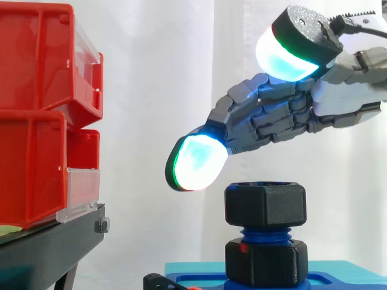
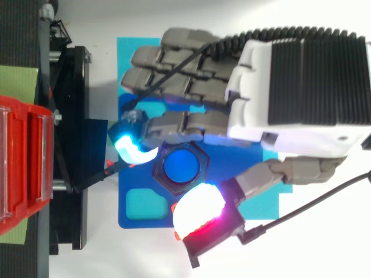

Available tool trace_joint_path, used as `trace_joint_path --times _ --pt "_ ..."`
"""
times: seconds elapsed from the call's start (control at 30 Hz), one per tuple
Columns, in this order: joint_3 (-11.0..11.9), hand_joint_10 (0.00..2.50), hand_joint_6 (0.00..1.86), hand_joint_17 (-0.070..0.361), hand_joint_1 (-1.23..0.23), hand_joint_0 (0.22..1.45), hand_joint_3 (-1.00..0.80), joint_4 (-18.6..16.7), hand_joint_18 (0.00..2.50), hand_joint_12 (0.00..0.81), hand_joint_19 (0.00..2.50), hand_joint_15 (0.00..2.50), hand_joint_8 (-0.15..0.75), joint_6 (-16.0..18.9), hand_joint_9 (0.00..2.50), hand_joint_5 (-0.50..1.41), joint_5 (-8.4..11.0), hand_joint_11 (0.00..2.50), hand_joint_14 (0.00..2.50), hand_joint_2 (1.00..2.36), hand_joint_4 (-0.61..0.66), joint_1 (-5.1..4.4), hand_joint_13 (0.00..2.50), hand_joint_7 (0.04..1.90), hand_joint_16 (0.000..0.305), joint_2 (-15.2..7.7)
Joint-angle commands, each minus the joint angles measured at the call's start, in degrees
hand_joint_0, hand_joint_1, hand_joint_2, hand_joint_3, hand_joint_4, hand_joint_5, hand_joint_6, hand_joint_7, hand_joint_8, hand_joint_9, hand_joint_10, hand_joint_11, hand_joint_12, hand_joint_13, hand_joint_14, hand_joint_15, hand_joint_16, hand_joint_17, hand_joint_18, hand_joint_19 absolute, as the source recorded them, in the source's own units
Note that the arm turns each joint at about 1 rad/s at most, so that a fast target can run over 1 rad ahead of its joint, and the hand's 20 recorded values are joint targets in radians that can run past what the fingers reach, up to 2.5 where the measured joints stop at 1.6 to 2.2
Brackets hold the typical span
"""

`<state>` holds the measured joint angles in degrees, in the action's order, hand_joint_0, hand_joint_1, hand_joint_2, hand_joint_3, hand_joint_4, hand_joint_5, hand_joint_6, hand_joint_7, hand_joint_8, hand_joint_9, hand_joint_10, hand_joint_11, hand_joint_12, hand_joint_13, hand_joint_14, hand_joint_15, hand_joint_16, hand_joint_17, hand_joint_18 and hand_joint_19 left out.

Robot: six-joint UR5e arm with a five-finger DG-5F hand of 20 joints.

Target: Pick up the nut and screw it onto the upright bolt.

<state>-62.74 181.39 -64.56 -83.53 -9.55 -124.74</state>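
Screwing looks in hand: the black hexagonal plastic nut (image 1: 265, 204) sits atop the upright blue threaded bolt (image 1: 263, 233), with the grey robot hand (image 1: 284, 115) hovering over it, fingers spread and empty, pads (image 2: 134, 147) at its ten and five o'clock, needing next to lower and pinch.

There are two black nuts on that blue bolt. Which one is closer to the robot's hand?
The upper nut, at the top of the bolt, right by the fingers of the hand. The lower nut sits down on the base.
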Motion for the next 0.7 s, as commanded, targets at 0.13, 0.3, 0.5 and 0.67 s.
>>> trace_joint_path --times 0.13,0.3,0.5,0.67 --pt "-0.02 0.0 0.5 0.116 -0.05 0.43 -0.5 0.45 0.0 0.307 0.0 0.0 0.155 0.49 0.07 -0.19 -0.14 0.0 0.0 1.0 0.09 -1.09 0.0 0.58 0.052 -0.59" --pt "-0.1 0.0 0.5 0.11 -0.06 0.44 -0.5 0.54 0.0 0.305 0.0 0.0 0.168 0.49 0.13 -0.18 -0.06 0.0 0.0 1.0 0.11 -1.09 0.0 0.62 0.049 -0.59" --pt "-1.16 0.0 0.5 0.094 -0.09 0.45 -0.5 0.28 0.0 0.293 0.0 0.0 0.217 0.49 0.36 -0.14 0.03 0.0 0.0 1.0 0.19 -1.09 0.0 0.7 0.042 -0.5" --pt "-2.3 0.0 0.5 0.075 -0.12 0.46 -0.5 -1.13 0.0 0.278 0.0 0.0 0.241 0.58 0.46 -0.12 -0.14 0.0 0.0 1.0 0.22 -1.0 0.0 0.77 0.034 -0.5"
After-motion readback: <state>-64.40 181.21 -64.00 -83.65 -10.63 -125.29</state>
